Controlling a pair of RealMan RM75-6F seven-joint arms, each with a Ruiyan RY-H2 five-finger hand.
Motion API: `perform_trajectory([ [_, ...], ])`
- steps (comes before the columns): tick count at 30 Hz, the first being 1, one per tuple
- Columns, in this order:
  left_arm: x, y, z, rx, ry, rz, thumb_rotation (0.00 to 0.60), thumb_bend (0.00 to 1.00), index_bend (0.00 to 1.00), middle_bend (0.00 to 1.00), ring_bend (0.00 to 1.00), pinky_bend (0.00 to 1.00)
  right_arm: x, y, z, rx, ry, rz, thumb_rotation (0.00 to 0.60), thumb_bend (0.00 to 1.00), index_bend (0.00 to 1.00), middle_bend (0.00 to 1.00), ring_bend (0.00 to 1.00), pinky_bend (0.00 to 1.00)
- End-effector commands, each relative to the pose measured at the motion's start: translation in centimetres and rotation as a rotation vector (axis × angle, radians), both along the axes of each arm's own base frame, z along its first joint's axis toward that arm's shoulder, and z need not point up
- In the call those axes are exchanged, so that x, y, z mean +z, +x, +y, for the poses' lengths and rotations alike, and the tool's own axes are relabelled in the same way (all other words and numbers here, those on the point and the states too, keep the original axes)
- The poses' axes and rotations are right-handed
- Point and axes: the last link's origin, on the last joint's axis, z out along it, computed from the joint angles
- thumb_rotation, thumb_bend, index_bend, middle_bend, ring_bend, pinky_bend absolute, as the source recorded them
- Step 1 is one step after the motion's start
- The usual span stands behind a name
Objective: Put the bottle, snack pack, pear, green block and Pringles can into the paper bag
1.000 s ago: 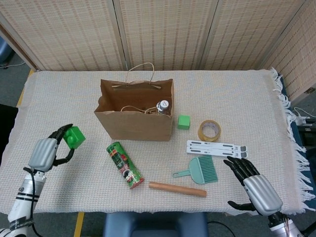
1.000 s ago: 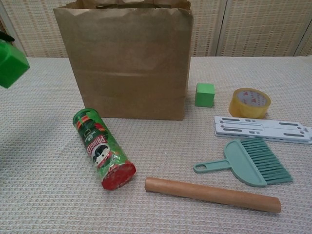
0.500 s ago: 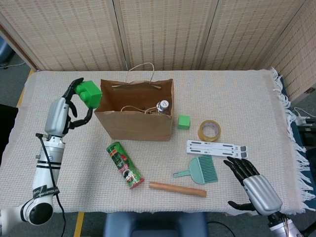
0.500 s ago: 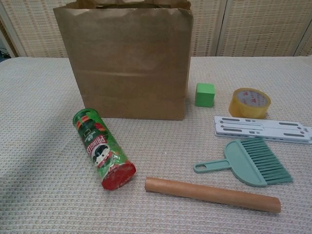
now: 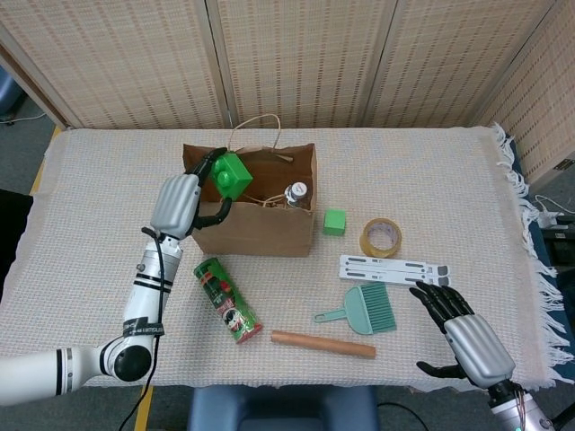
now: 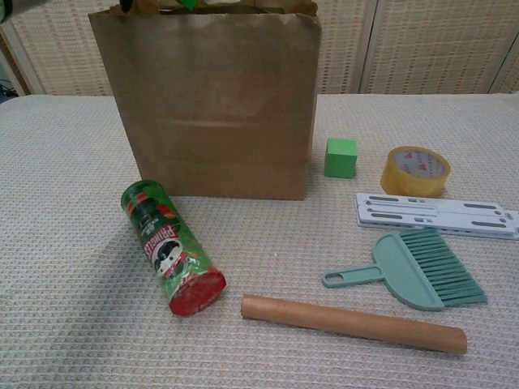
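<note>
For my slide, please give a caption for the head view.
Left hand holds green block over open paper bag; Pringles can lies in front.

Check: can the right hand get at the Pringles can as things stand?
Probably not easily: the right hand is open at the table's far right; the Pringles can lies across, past the brush and wooden rod.

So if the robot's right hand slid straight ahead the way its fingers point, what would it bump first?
Probably the white slotted bar. The right hand is open, fingers aimed up-left toward it, with bare cloth between. The teal brush sits just left of that line.
</note>
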Motion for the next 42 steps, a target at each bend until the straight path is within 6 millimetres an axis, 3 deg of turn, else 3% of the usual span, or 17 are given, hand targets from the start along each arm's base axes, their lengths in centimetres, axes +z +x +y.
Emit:
perform_trajectory([
  [1,-1.0,0.1,0.0,-0.015,-0.018,0.055,0.600,0.56,0.49,0.49,0.42,0.59,0.0,0.0,0.0,-0.001,0.000,0.000,0.600,0.01,0.00,0.00,0.00,0.00],
  [4,-1.5,0.0,-0.2,-0.021,-0.040,0.083,0.600,0.46,0.26,0.23,0.17,0.38,0.0,0.0,-0.1,-0.003,-0.002,0.001,0.600,0.01,0.00,0.00,0.00,0.00],
  [6,-1.5,0.1,-0.2,-0.022,-0.048,0.082,0.600,0.43,0.15,0.10,0.05,0.29,-0.1,0.0,-0.1,-0.004,-0.001,0.002,0.600,0.01,0.00,0.00,0.00,0.00],
  [9,-1.3,0.2,-0.3,-0.021,-0.051,0.069,0.600,0.42,0.07,0.04,0.00,0.21,-0.1,0.0,-0.1,-0.002,0.001,0.005,0.600,0.01,0.00,0.00,0.00,0.00],
  [15,-1.1,0.4,-0.7,-0.036,-0.060,0.053,0.600,0.41,0.01,0.01,0.00,0.20,-0.1,0.1,0.1,0.002,-0.005,0.003,0.600,0.01,0.00,0.00,0.00,0.00],
  [22,-0.6,0.2,-1.3,-0.044,-0.055,0.051,0.600,0.40,0.01,0.00,0.00,0.20,0.1,0.2,0.2,0.009,-0.006,-0.002,0.600,0.01,0.00,0.00,0.00,0.00],
  [28,1.2,-2.0,-2.5,-0.030,-0.035,0.046,0.600,0.41,0.04,0.01,0.00,0.20,0.3,0.2,0.4,0.012,-0.007,-0.006,0.600,0.01,0.00,0.00,0.00,0.00],
  [31,2.5,-3.8,-3.6,-0.027,-0.020,0.054,0.600,0.44,0.10,0.04,0.02,0.22,0.3,0.2,0.5,0.014,-0.008,-0.006,0.600,0.01,0.00,0.00,0.00,0.00],
  [38,5.2,-9.4,-6.6,-0.045,0.042,0.121,0.600,0.50,0.28,0.27,0.23,0.40,0.3,0.4,0.7,0.022,-0.008,-0.006,0.600,0.01,0.00,0.00,0.00,0.00],
  [42,5.5,-10.6,-7.2,-0.046,0.050,0.132,0.600,0.52,0.37,0.39,0.34,0.51,0.3,0.4,0.7,0.023,-0.009,-0.006,0.600,0.01,0.00,0.00,0.00,0.00],
])
